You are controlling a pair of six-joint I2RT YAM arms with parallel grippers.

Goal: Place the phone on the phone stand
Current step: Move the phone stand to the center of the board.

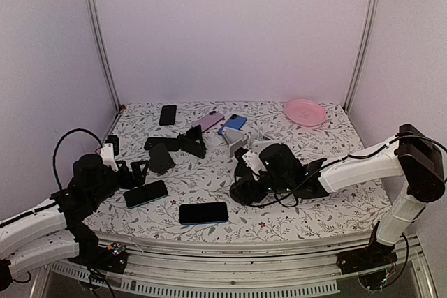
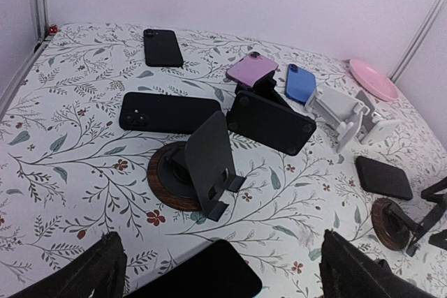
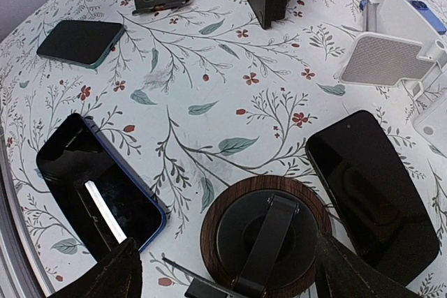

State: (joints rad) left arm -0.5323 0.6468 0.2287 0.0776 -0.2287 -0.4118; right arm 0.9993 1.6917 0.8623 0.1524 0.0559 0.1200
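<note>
Two phones lay flat either side of the round stand (image 3: 262, 239): blue-edged phone (image 3: 98, 186) and black phone (image 3: 377, 186), neither on it yet. Right gripper (image 3: 234, 273) hovered above w/ fingers apart, left gripper (image 2: 223, 273) apart too. Pre-grasp step imo, next needs an edge pinch on one.

You have seven phones (image 1: 203, 213), five black, one pink phone (image 1: 207, 121), one blue phone (image 1: 231, 123), roughly five stands (image 2: 209, 155), one pink plate (image 1: 304, 111)
</note>
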